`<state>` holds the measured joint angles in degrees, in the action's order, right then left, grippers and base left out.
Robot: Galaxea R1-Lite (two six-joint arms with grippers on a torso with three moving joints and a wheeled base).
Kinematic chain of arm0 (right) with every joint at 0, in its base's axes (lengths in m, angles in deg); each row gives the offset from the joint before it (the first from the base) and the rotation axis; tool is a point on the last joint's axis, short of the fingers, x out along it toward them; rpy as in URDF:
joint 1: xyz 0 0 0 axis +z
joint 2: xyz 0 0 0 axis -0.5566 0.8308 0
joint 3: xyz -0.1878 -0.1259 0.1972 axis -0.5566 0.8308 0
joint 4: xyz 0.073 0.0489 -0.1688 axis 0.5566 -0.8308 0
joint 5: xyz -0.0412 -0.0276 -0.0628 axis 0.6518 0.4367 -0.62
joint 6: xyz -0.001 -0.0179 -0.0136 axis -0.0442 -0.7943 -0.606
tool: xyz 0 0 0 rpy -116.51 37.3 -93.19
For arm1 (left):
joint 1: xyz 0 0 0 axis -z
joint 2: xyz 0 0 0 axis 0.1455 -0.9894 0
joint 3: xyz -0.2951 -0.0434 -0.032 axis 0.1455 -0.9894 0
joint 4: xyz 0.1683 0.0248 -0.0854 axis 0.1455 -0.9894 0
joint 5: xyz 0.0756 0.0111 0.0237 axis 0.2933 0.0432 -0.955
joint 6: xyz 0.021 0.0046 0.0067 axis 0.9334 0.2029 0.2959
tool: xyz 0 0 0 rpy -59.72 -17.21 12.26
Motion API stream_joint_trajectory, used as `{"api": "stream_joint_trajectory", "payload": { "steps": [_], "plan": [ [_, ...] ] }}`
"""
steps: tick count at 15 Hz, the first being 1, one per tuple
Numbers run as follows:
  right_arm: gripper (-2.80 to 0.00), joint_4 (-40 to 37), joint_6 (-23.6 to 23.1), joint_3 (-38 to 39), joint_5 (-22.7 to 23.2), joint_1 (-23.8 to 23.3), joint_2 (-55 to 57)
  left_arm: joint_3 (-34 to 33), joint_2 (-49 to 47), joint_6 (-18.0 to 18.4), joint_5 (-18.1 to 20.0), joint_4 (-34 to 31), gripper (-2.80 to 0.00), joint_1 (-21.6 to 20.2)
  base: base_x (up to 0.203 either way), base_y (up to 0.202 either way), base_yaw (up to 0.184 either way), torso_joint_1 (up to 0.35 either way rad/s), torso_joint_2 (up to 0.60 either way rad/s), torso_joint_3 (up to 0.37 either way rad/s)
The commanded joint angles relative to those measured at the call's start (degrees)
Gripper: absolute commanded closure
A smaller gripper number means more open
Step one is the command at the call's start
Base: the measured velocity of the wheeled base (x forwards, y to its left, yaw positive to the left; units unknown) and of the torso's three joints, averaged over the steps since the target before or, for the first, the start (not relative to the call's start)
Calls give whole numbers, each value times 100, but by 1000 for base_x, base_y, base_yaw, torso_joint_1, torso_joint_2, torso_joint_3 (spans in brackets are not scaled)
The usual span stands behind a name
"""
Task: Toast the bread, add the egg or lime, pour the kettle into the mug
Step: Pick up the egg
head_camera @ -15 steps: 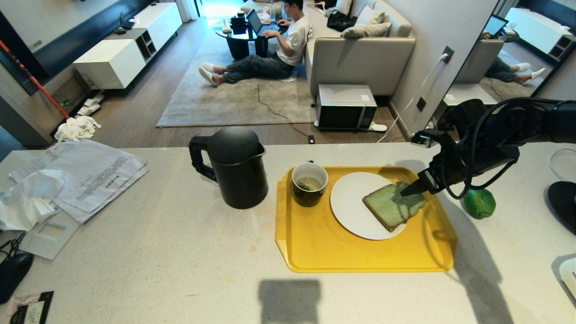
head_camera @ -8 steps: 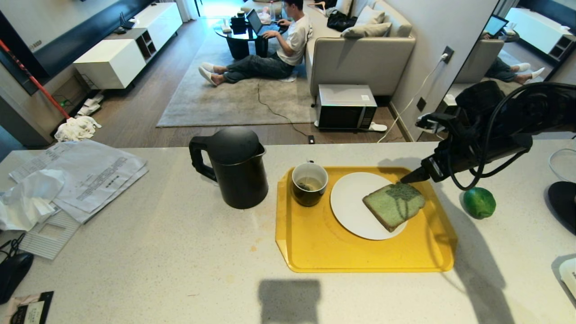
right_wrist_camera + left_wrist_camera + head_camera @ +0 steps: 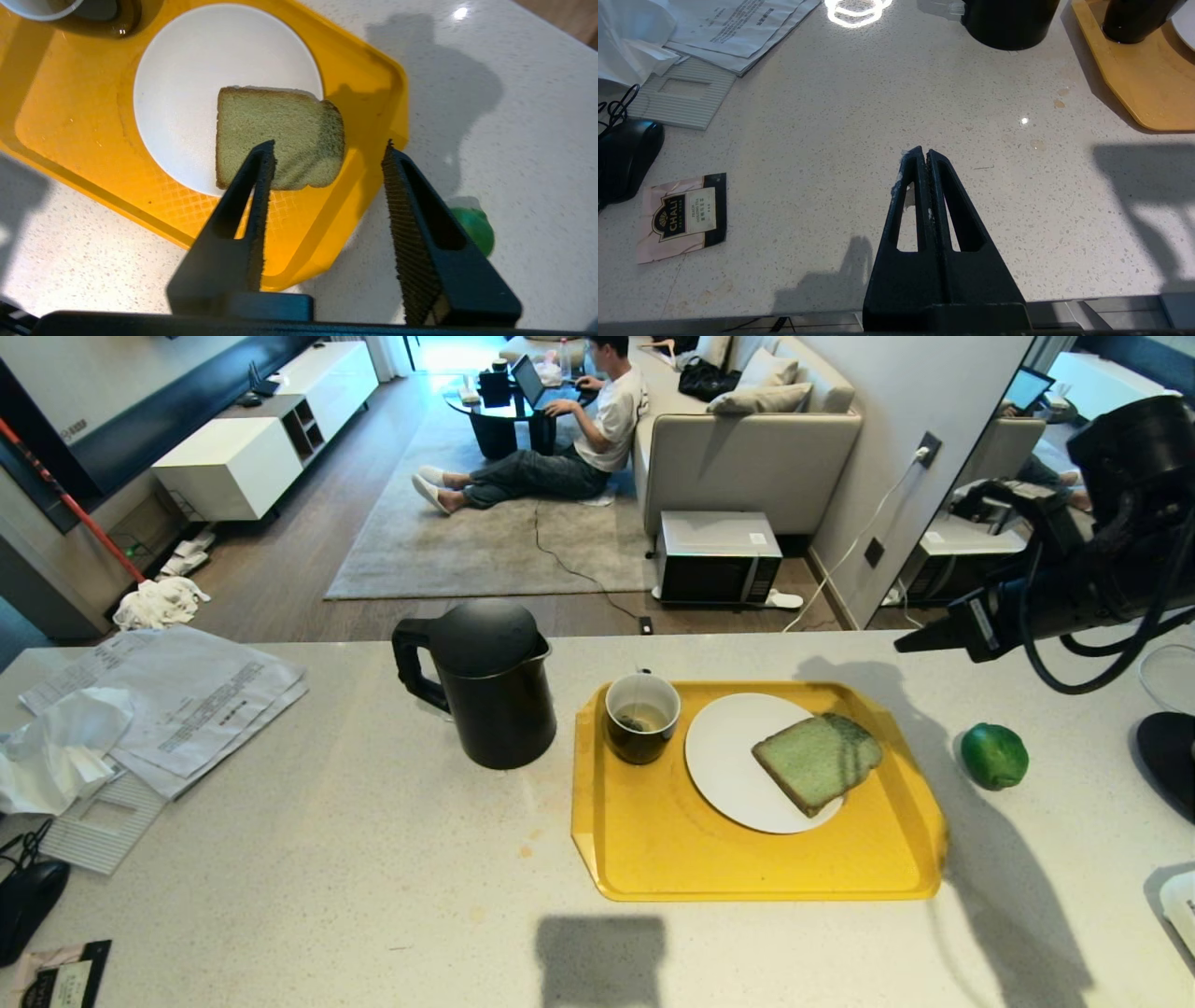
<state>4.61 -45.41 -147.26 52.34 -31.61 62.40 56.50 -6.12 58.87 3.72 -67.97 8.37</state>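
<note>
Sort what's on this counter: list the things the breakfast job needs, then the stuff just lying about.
Job: bread on plate, tray, lime, kettle, mug.

Lying about: papers, mouse, tea packet.

Pale green bread [image 3: 817, 762] flat on plate, mug [image 3: 641, 717] beside, black kettle [image 3: 485, 681] upright, lime [image 3: 994, 756] apart.

Head cam looks down over counter [image 3: 327, 821]; both wrist cams nearer, steeply down; right wrist & head share yellow tray [image 3: 84, 154]
</note>
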Motion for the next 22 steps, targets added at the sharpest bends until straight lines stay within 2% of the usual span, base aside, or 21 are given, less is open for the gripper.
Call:
{"api": "stream_joint_trajectory", "payload": {
  "steps": [1, 4, 9, 11, 16, 18, 20, 22],
  "plan": [
    [0, 6, 147, 137, -139, -82, -689, 0, -9, 5, 0, -1, 0, 0, 0, 0, 0, 0, 0, 0],
    [0, 29, 254, 438, -546, -171, -1367, 0, -9, 5, 0, -1, 0, 0, 0, 0, 0, 0, 0, 0],
    [0, 24, 673, 1069, -644, -399, -2812, 0, -9, 5, 0, -1, 0, 0, 0, 0, 0, 0, 0, 0],
    [0, 23, 838, 1583, -661, -565, -3501, 0, -9, 5, 0, -1, 0, 0, 0, 0, 0, 0, 0, 0],
    [0, 58, 1389, 3452, -966, -714, -5496, 0, -9, 5, 0, -1, 0, 0, 0, 0, 0, 0, 0, 0],
    [0, 602, 1448, 4262, -1022, -731, -6064, 0, -9, 5, 0, -1, 0, 0, 0, 0, 0, 0, 0, 0],
    [0, 1712, 1442, 5142, -1100, -735, -6567, 0, -9, 5, 0, -1, 0, 0, 0, 0, 0, 0, 0, 0],
    [0, 2539, 1432, 5972, -1370, -741, -7115, 0, -9, 5, 0, -1, 0, 0, 0, 0, 0, 0, 0, 0]
  ]
}}
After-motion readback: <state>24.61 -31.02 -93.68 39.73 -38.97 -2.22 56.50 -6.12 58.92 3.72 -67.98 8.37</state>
